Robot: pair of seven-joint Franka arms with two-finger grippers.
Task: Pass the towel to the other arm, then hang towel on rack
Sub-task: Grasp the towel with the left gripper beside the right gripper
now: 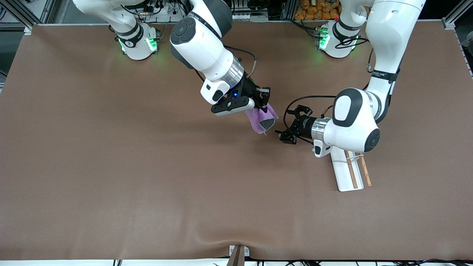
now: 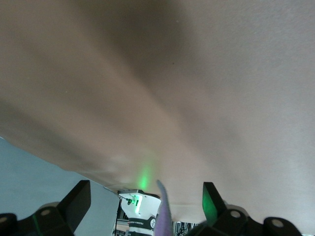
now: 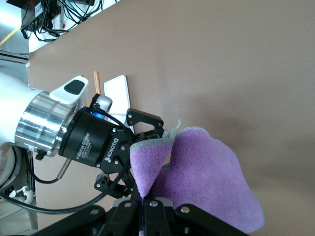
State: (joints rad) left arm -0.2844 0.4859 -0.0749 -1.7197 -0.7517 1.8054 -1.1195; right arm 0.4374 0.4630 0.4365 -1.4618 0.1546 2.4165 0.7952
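My right gripper is shut on the purple towel and holds it in the air over the middle of the table. The towel hangs folded, and its grey reverse shows at the lower corner. In the right wrist view the towel is pinched between the shut fingers. My left gripper is open and level with the towel, pointing at it. In the left wrist view a thin purple edge of the towel shows between the open fingers. The rack lies under my left arm's wrist, partly hidden.
The rack's two brown rods run toward the front camera over its white base. The rack also shows in the right wrist view. The right arm's base shows in the left wrist view. Brown table cloth covers the table.
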